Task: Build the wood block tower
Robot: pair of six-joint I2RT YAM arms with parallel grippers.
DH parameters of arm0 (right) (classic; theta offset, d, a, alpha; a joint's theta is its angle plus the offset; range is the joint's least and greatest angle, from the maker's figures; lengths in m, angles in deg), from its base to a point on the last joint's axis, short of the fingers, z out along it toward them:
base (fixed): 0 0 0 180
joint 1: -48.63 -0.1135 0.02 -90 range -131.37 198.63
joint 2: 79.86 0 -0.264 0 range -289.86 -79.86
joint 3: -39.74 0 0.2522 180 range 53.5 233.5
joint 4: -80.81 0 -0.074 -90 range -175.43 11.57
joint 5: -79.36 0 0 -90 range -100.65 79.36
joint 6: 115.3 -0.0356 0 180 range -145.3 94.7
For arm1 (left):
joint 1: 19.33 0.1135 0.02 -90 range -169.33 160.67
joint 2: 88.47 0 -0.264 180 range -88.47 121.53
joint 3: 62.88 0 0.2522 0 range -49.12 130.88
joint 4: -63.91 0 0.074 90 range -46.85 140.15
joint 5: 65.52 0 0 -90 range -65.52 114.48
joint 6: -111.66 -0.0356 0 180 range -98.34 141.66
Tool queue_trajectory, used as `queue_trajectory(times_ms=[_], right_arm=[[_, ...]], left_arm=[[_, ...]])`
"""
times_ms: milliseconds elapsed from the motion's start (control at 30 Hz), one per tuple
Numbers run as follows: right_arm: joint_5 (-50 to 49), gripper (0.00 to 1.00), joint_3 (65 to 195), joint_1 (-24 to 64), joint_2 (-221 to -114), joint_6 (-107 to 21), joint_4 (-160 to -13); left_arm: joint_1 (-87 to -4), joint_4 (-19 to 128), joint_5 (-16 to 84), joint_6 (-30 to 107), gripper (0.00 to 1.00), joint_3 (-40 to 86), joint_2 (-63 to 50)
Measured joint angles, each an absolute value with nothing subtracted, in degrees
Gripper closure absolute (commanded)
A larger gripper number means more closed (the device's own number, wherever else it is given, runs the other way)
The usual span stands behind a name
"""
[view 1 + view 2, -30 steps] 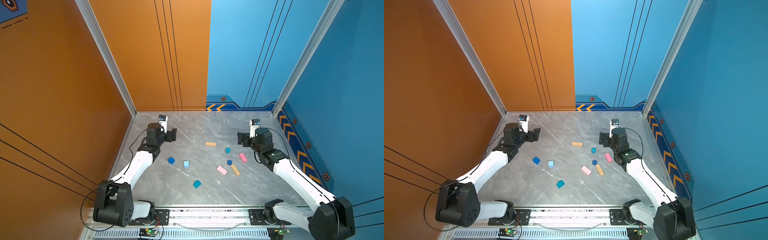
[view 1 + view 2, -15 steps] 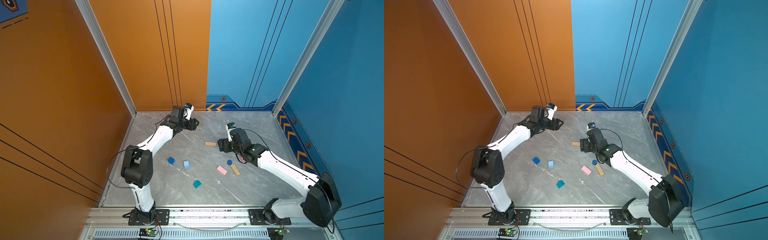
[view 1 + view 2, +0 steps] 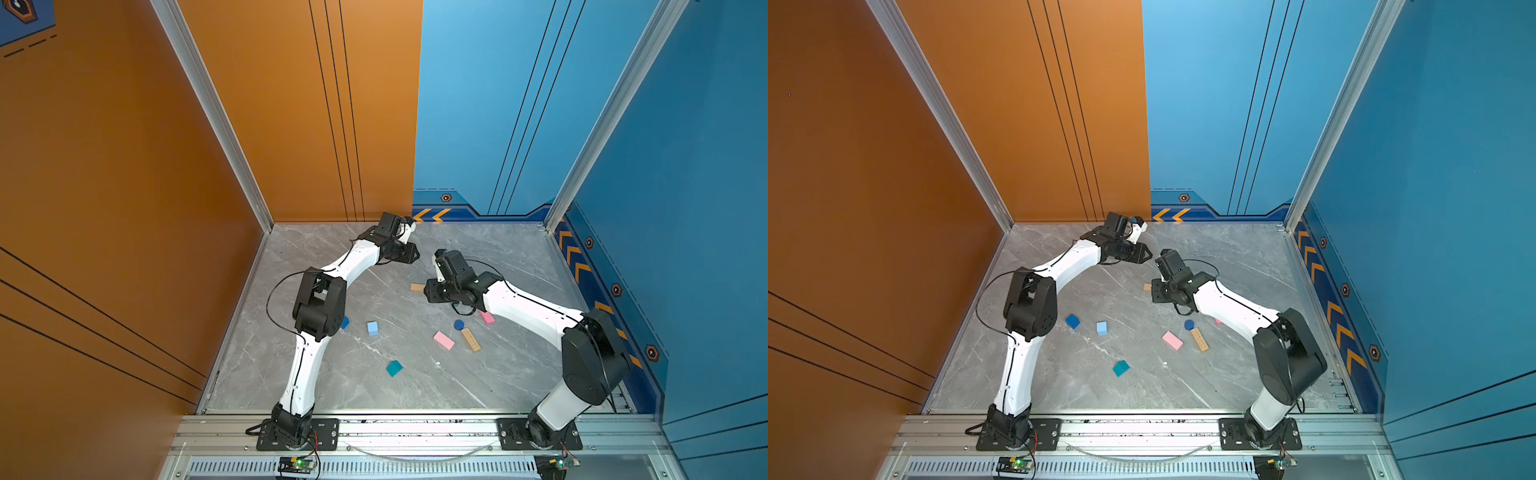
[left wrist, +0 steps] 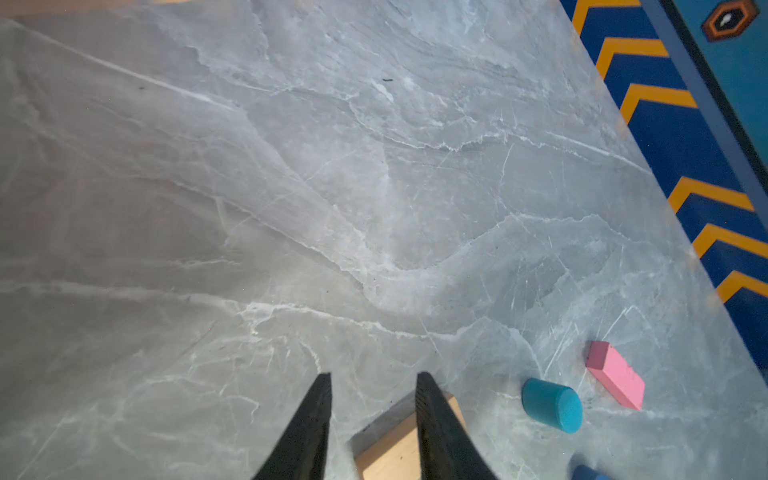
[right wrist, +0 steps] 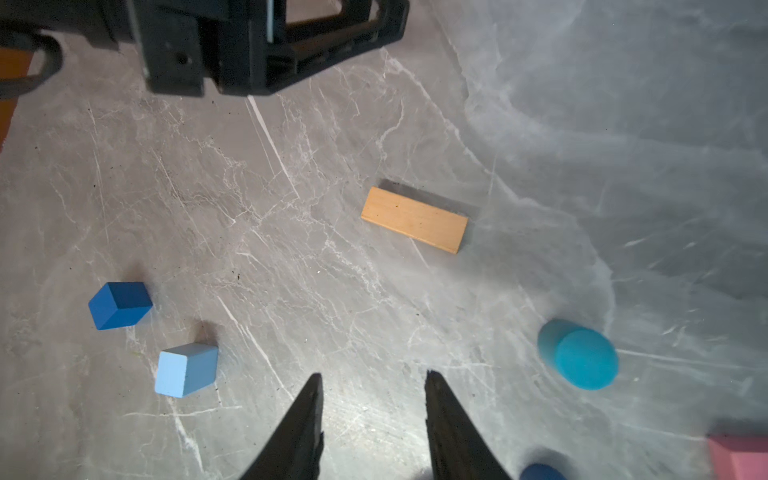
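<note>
Nine blocks, all lying singly on the bench point(image 3: 498, 257). None is stacked, so the tower is not begun.

Change: within the last second both arms swung in from the bench sides to the middle back, and both hands narrowed from wide to a part-way gap. No block has shifted.

Left hand point(image 4: 372, 376): jaws partly apart, nothing between them. The far tan bar point(image 4: 388, 455) shows below it, partly behind one finger; contact cannot be told.

Right hand point(image 5: 374, 374): jaws partly apart, empty, pointed toward that same bar and clear of it.

Meaning, as judged: both hands are converging on the far tan bar. A first pick looks close, and the hands may crowd each other.

Other items:
- dark-blue cube point(image 3: 1072, 321) near light-blue cube point(image 3: 1101, 328)
- teal cube point(image 3: 394, 368), alone toward the front
- near pink bar point(image 3: 444, 340), near tan bar point(image 3: 471, 339) and dark-blue cylinder point(image 3: 459, 324), clustered
- second pink bar point(image 3: 487, 318), partly under the right arm
- teal cylinder point(image 5: 577, 359), hidden in both top views

Containers: none in view.
</note>
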State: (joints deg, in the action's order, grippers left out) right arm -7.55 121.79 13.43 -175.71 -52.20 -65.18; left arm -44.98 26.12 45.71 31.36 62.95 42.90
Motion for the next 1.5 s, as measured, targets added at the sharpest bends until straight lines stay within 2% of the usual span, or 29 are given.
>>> queue_trajectory(times_ms=[267, 433, 767, 967, 1500], right_arm=[[-4.0, 0.94, 122.2, 13.6, -181.5, -55.1, -64.9], [-2.4, 1.0, 122.6, 14.3, -184.6, -56.9, -64.9], [-1.6, 1.0, 122.7, 16.1, -187.1, -59.3, -66.6], [-0.9, 1.0, 124.8, 17.3, -190.3, -60.1, -67.1], [1.6, 1.0, 130.7, 18.8, -196.5, -60.4, -67.1]], left_arm=[[-46.1, 23.7, 44.9, 30.5, 0.75, 64.0, 45.3], [-46.1, 23.3, 44.2, 30.5, 0.77, 64.2, 47.2], [-46.2, 22.9, 44.3, 31.3, 0.91, 66.1, 49.9], [-46.2, 22.9, 44.2, 31.8, 0.96, 66.1, 50.2], [-46.5, 22.9, 44.3, 32.1, 1.0, 65.7, 50.4]])
